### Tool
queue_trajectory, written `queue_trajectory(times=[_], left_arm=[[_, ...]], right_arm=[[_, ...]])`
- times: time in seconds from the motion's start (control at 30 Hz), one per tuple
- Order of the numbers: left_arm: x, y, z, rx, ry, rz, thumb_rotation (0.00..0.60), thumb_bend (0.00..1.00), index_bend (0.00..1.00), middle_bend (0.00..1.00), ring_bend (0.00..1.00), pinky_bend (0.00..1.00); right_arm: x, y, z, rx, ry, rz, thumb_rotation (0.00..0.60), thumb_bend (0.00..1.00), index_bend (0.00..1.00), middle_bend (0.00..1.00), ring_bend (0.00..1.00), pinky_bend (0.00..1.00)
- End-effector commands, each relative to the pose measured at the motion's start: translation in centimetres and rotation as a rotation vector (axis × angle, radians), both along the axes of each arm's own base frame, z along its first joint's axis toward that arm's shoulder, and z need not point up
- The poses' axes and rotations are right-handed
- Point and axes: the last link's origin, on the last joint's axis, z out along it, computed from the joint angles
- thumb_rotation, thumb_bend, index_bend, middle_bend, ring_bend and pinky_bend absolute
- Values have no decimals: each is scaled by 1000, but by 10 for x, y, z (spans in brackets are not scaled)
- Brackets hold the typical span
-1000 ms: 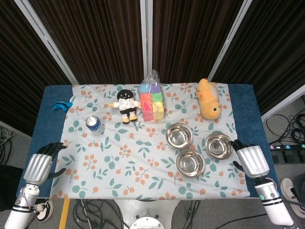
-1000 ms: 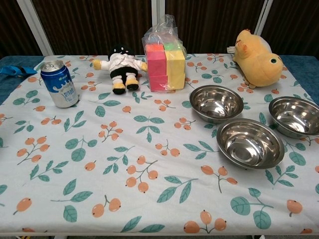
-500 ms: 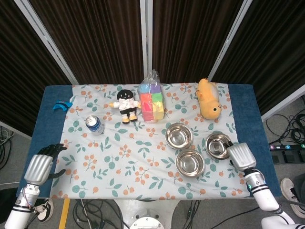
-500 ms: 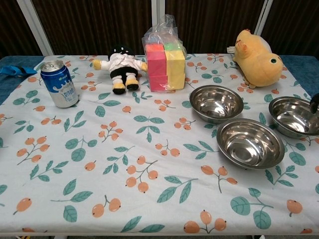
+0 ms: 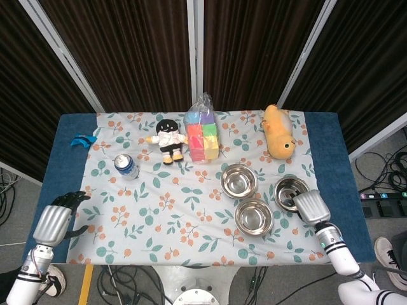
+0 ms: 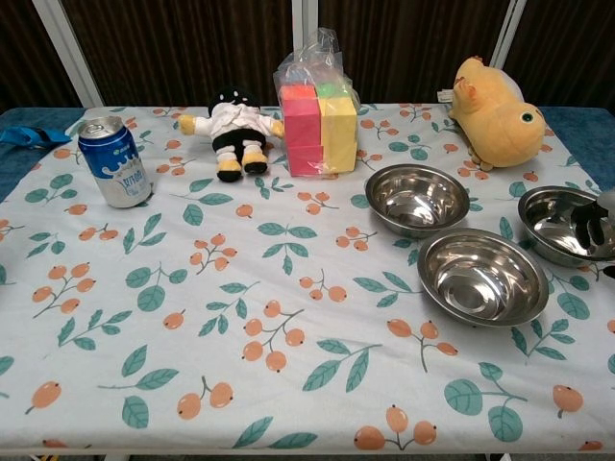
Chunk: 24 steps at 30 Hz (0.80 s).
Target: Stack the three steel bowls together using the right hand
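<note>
Three steel bowls stand on the floral cloth at the right: a far one (image 5: pixel 238 180) (image 6: pixel 416 199), a near one (image 5: pixel 254 216) (image 6: pixel 480 276), and a right one (image 5: pixel 289 190) (image 6: pixel 557 226). All sit flat and apart from each other. My right hand (image 5: pixel 310 206) (image 6: pixel 593 221) is at the right bowl's near right rim. Its dark fingers reach over the rim into the bowl, and I see no firm grip. My left hand (image 5: pixel 56 221) hangs by the table's front left corner, holding nothing, and only the head view shows it.
A blue drink can (image 5: pixel 126 166) (image 6: pixel 113 161) stands at the left. At the back are a small doll (image 5: pixel 168 138) (image 6: pixel 229 131), a bag of coloured blocks (image 5: pixel 202 135) (image 6: pixel 319 115) and a yellow plush toy (image 5: pixel 278 131) (image 6: pixel 495 113). A blue clip (image 5: pixel 82 139) lies at the far left.
My right hand has come down onto the right bowl's rim, and its fingers now show inside the bowl. The bowls and the left hand have not moved.
</note>
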Motion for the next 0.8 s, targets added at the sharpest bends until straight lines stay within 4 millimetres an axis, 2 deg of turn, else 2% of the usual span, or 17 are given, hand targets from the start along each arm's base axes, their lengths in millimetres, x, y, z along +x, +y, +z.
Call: queue_trajectory(times=[0.03, 0.37, 0.8], left_arm=[[-1, 0, -1, -3, 1, 0, 600, 149, 315, 314, 245, 310], [-1, 0, 1, -6, -3, -1, 600, 148, 315, 314, 245, 311], [0, 1, 1, -9, -15, -2, 600, 148, 315, 314, 245, 313]], right_arm=[[0, -2, -5, 6, -6, 0, 600, 296, 516, 485, 783, 781], [0, -4, -12, 1, -14, -5, 600, 382, 643, 570, 803, 782], [5, -6, -6, -31, -36, 25, 600, 402, 728, 640, 816, 785]])
